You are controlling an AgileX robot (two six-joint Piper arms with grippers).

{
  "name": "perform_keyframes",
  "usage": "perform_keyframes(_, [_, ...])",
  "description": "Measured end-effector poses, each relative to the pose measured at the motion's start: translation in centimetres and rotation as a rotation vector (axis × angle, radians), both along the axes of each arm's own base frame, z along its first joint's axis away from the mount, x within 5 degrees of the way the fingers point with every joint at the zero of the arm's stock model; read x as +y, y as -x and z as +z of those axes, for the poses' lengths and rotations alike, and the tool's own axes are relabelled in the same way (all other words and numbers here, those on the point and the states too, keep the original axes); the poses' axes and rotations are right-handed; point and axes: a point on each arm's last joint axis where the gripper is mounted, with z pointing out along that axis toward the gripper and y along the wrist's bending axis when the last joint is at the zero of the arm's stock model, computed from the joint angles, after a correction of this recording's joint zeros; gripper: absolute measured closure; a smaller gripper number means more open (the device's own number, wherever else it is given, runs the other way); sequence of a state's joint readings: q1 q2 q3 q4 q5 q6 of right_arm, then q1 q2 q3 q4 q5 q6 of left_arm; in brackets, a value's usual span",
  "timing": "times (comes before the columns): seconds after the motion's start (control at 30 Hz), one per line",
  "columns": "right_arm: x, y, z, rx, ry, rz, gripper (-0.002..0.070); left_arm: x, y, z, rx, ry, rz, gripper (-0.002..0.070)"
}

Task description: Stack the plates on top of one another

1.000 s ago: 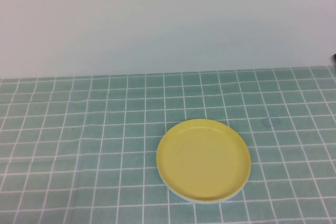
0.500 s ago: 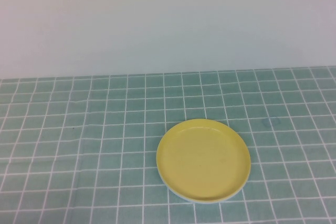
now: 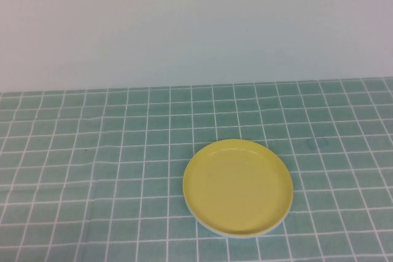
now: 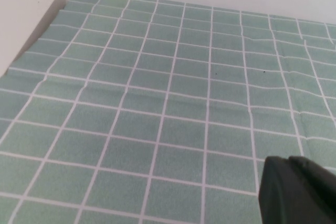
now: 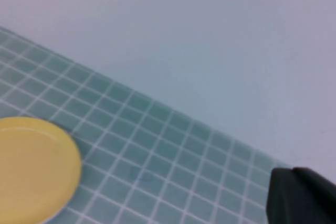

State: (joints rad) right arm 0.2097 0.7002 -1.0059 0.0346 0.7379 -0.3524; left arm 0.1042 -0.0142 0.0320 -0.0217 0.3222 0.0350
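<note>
The yellow plate (image 3: 238,187) lies on the green checked cloth, right of the table's middle. A thin pale rim (image 3: 225,234) shows under its near edge, so it rests on at least one other plate. I cannot tell the white plate from the light blue one there; both are mostly hidden. The yellow plate also shows in the right wrist view (image 5: 31,169). Neither gripper is in the high view. My left gripper (image 4: 288,160) hangs over bare cloth, fingers together and empty. My right gripper (image 5: 292,170) is off to the plate's side, fingers together and empty.
The green checked tablecloth (image 3: 92,170) covers the table up to a white wall (image 3: 196,23) at the back. In the left wrist view the cloth's edge meets a white surface (image 4: 26,19). A faint mark (image 3: 316,143) is on the cloth right of the plate.
A small dark bit of the right arm at the high view's right edge has gone out of view. The plates have not moved.
</note>
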Motion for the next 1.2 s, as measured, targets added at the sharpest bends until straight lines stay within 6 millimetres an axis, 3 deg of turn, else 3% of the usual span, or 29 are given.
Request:
perform_keyframes(0.2, [-1.3, 2.5, 0.6, -0.144, 0.06, -0.059, 0.0678, 0.0, 0.0, 0.0, 0.0, 0.0, 0.0, 0.0675])
perform_keyframes(0.33, [-2.1, 5.0, -0.6, -0.296, -0.061, -0.126, 0.0678, 0.0, 0.0, 0.0, 0.0, 0.0, 0.0, 0.0675])
perform_keyframes(0.5, [-2.6, 5.6, -7.3, -0.346, -0.133, -0.205, 0.0678, 0.0, 0.0, 0.0, 0.0, 0.0, 0.0, 0.0675])
perform_keyframes(0.7, [-3.0, 6.3, -17.0, -0.244, -0.152, -0.304, 0.0678, 0.0, 0.0, 0.0, 0.0, 0.0, 0.0, 0.0675])
perform_keyframes(0.8, [-3.0, 6.3, -20.6, -0.187, -0.173, -0.33, 0.0678, 0.0, 0.0, 0.0, 0.0, 0.0, 0.0, 0.0675])
perform_keyframes(0.97, [-2.9, 6.1, -24.4, -0.06, -0.224, -0.36, 0.0678, 0.0, 0.0, 0.0, 0.0, 0.0, 0.0, 0.0675])
perform_keyframes(1.2, [-2.9, 6.2, -24.8, -0.019, -0.246, -0.369, 0.0678, 0.0, 0.0, 0.0, 0.002, 0.0, 0.0, 0.0675])
